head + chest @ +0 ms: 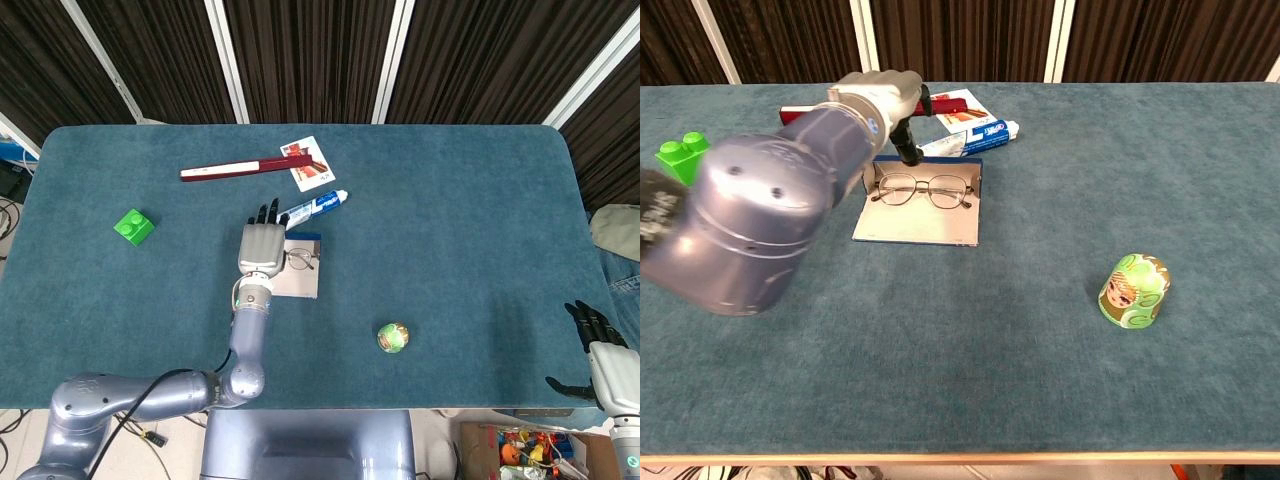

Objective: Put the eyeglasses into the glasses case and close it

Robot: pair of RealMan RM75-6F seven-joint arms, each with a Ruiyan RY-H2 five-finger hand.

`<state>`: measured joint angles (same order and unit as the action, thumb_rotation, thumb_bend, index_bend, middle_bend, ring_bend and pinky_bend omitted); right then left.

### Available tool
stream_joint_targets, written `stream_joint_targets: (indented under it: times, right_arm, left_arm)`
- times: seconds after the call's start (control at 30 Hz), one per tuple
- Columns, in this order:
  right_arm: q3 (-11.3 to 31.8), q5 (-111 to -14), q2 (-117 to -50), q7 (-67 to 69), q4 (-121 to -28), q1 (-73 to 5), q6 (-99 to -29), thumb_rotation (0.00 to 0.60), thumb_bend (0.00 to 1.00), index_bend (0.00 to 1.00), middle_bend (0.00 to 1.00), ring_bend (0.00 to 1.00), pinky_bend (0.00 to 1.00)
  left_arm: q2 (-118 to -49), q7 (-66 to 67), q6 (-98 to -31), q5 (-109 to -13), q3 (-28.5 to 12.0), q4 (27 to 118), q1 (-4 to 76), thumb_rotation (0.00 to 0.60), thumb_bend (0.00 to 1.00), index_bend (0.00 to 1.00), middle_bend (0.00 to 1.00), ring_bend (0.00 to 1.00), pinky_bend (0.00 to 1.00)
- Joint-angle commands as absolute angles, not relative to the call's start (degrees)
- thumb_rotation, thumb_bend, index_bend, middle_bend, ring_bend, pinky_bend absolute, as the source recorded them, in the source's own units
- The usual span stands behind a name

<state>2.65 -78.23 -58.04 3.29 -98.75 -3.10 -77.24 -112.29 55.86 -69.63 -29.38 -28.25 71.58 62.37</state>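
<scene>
The eyeglasses (923, 190) lie inside the open glasses case (917, 229), whose grey flap lies flat toward the table's front. In the head view the eyeglasses (301, 260) and the case (300, 282) sit near the table's middle. My left hand (261, 246) hovers at the case's left back corner with fingers stretched out and apart, holding nothing. In the chest view the left hand (878, 101) is above the case's back left, its dark fingertips (908, 150) close to the rim. My right hand (603, 356) hangs off the table's front right corner, fingers spread and empty.
A toothpaste tube (312, 208) lies just behind the case. Farther back are a red-and-white stick (245, 166) and a card (313, 163). A green brick (133, 226) sits at the left. A green round toy (1132, 291) stands to the front right.
</scene>
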Motion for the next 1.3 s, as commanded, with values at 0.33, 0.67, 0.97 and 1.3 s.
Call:
stream_joint_targets:
  times: [0.33, 0.67, 0.97, 1.3]
  right_arm:
    - [2.8, -77.7, -58.3, 2.7, -98.9, -3.1, -77.3, 0.6, 0.05, 0.0, 0.0, 0.0, 0.17]
    - [2.9, -77.4, -58.3, 2.6, -99.1, -3.1, -77.1, 0.6, 0.06, 0.0, 0.0, 0.0, 0.17]
    - [2.9, -77.3, -58.2, 2.7, -99.2, -3.1, -77.1, 0.6, 0.08, 0.0, 0.0, 0.0, 0.17]
    - [2.9, -77.4, -58.2, 2.4, -99.1, -3.1, -77.2, 0.6, 0.08, 0.0, 0.0, 0.0, 0.17]
  left_arm:
    - [-99.7, 44.3, -59.3, -19.6, -30.1, 89.9, 53.3, 0.6, 0.46, 0.07, 0.64, 0.69, 0.75]
    - [-97.7, 47.5, -60.1, -16.3, -25.4, 89.6, 55.5, 0.6, 0.46, 0.02, 0.78, 0.85, 0.85]
    - [-99.1, 47.7, -60.0, -15.0, -22.0, 87.1, 56.7, 0.6, 0.46, 0.01, 0.78, 0.85, 0.85]
    - [-100.2, 46.9, -60.5, -18.0, -19.0, 85.8, 57.2, 0.6, 0.46, 0.01, 0.78, 0.85, 0.85]
